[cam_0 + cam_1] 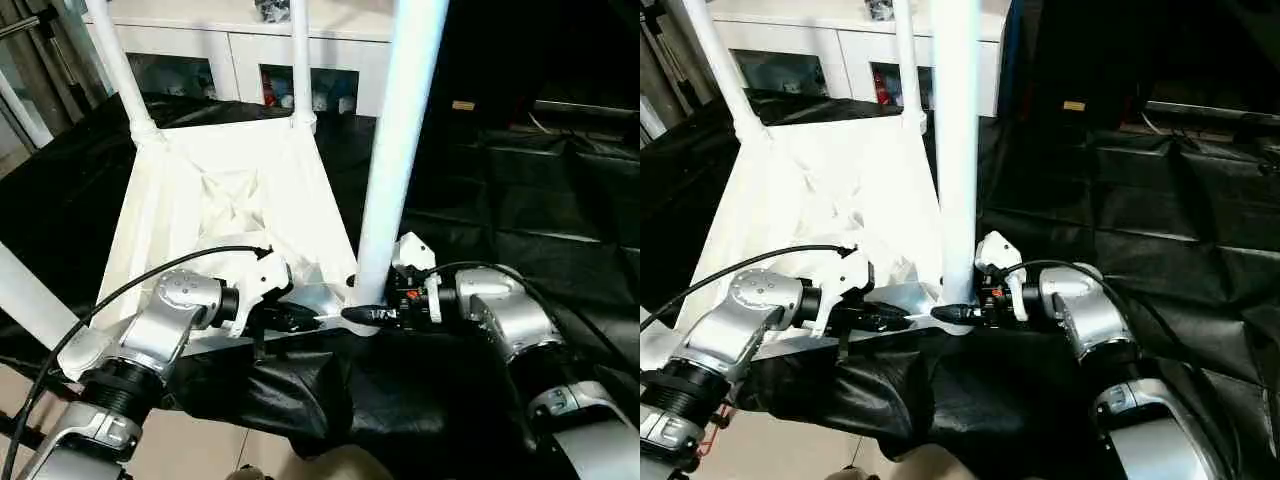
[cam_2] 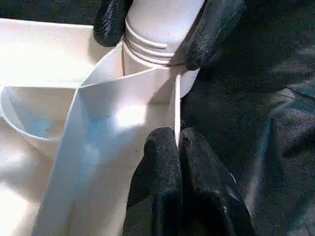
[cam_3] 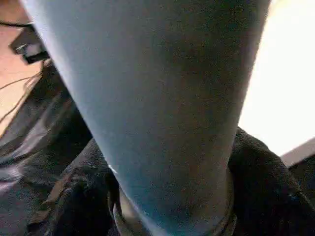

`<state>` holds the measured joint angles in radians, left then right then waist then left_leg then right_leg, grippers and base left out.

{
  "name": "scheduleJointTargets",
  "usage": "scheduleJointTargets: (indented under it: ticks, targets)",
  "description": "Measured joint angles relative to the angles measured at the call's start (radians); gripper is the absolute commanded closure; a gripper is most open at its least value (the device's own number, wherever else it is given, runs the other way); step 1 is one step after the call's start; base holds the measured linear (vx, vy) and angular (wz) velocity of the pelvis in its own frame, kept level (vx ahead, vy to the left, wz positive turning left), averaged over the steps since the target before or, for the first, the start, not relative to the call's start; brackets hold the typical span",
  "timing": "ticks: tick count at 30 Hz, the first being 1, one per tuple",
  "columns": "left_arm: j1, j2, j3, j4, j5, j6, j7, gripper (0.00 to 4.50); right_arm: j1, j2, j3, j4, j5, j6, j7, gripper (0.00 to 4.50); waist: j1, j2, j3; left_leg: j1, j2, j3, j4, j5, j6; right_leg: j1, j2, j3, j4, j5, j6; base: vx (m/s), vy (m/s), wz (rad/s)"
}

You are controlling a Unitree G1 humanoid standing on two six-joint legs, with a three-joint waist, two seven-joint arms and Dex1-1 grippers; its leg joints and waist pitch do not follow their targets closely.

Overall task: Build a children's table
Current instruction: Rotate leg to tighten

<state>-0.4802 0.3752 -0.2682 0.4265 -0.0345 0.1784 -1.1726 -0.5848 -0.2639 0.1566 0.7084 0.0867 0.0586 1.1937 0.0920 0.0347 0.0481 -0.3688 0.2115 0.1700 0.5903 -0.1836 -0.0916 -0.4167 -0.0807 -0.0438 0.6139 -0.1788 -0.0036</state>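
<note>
- Leg (image 1: 392, 150) is standing upright in the near right corner socket (image 2: 157, 81) of the tabletop (image 1: 235, 195), which is lying underside up on the black cloth (image 1: 540, 210).
- Right gripper (image 2: 152, 24) is wrapping both fingers around the leg base just above the socket; left wrist view is showing exposed thread rings there, so my read is the leg is not fully seated.
- Left gripper (image 2: 178, 147) is clenched on the thin near wall of the tabletop, right beside that socket, bracing it.
- Two far legs (image 1: 120, 70) are already standing in the far corners; a fourth (image 1: 30, 300) is showing at the near left corner.
- Advice:
  - keep the leg axis in line with the socket
  - turn from the base, not higher up
  - keep the left pinch firm so the top isn't spinning on the cloth
  - watch the thread rings vanish into the socket
</note>
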Motion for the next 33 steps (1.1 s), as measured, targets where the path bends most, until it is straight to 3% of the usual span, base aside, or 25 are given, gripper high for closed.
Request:
scheduleJointTargets:
  ticks: [6, 15, 18, 21, 22, 26, 27, 33]
  targets:
    - [-0.080, -0.105, 0.025, 0.124, 0.063, 0.006, 0.230, 4.50, -0.056, 0.118, -0.094, 0.126, -0.017, -0.002, -0.417, 1.84, -0.022, -0.002, -0.001, 0.003, -0.003, 0.000, 0.001, 0.001, -0.001, 0.002, 0.000, 0.002, 0.001, 0.002, 0.000, 0.000, 0.000, 0.00]
    - [-0.133, -0.210, 0.035, 0.179, 0.105, 0.049, 0.415, 4.50, -0.106, 0.191, -0.166, 0.200, -0.022, -0.008, -0.698, 1.85, -0.028, 0.000, -0.002, 0.002, -0.003, 0.000, 0.000, 0.001, -0.001, 0.002, -0.001, 0.002, -0.001, 0.003, -0.001, 0.000, 0.000, 0.00]
    - [-0.139, -0.219, 0.036, 0.184, 0.109, 0.053, 0.429, 4.50, -0.117, 0.197, -0.183, 0.218, -0.019, -0.020, -0.709, 1.15, -0.028, 0.000, -0.002, 0.001, -0.003, 0.000, 0.000, 0.000, 0.000, 0.002, -0.002, 0.001, -0.003, 0.003, -0.001, 0.000, 0.000, 0.00]
    - [-0.139, -0.217, 0.036, 0.184, 0.109, 0.051, 0.431, 4.50, -0.117, 0.210, -0.199, 0.219, -0.007, -0.019, -0.709, 1.01, -0.030, 0.000, -0.002, 0.001, -0.003, 0.000, 0.000, 0.000, 0.000, 0.002, -0.002, 0.001, -0.003, 0.003, -0.001, 0.000, 0.000, 0.00]
    - [-0.139, -0.215, 0.036, 0.184, 0.109, 0.049, 0.431, 4.50, -0.117, 0.210, -0.199, 0.219, -0.005, -0.019, -0.706, 0.73, -0.030, 0.000, -0.002, 0.001, -0.003, 0.000, 0.000, 0.000, 0.000, 0.002, -0.002, 0.001, -0.003, 0.003, -0.001, 0.000, 0.000, 0.00]
    - [-0.136, -0.197, 0.036, 0.178, 0.105, 0.040, 0.405, 4.50, -0.119, 0.205, -0.199, 0.219, -0.001, -0.022, -0.651, 0.59, -0.031, 0.000, -0.002, 0.001, -0.003, 0.000, -0.001, 0.000, 0.000, 0.001, -0.002, 0.001, -0.003, 0.003, -0.001, 0.000, 0.000, 0.00]
    - [-0.134, -0.190, 0.037, 0.174, 0.103, 0.039, 0.390, 4.50, -0.119, 0.194, -0.198, 0.219, 0.004, -0.021, -0.611, 0.35, -0.031, 0.000, -0.002, 0.000, -0.003, 0.000, -0.001, 0.000, 0.000, 0.000, -0.002, 0.001, -0.003, 0.003, -0.001, 0.000, 0.000, 0.00]
    - [-0.115, -0.139, 0.037, 0.160, 0.080, -0.002, 0.310, 4.50, -0.115, 0.113, -0.134, 0.194, -0.002, -0.007, -0.382, 0.08, -0.030, 0.003, 0.000, -0.001, -0.003, 0.000, -0.002, 0.000, 0.000, -0.001, -0.002, -0.001, -0.003, 0.003, -0.001, 0.000, 0.000, 0.00]
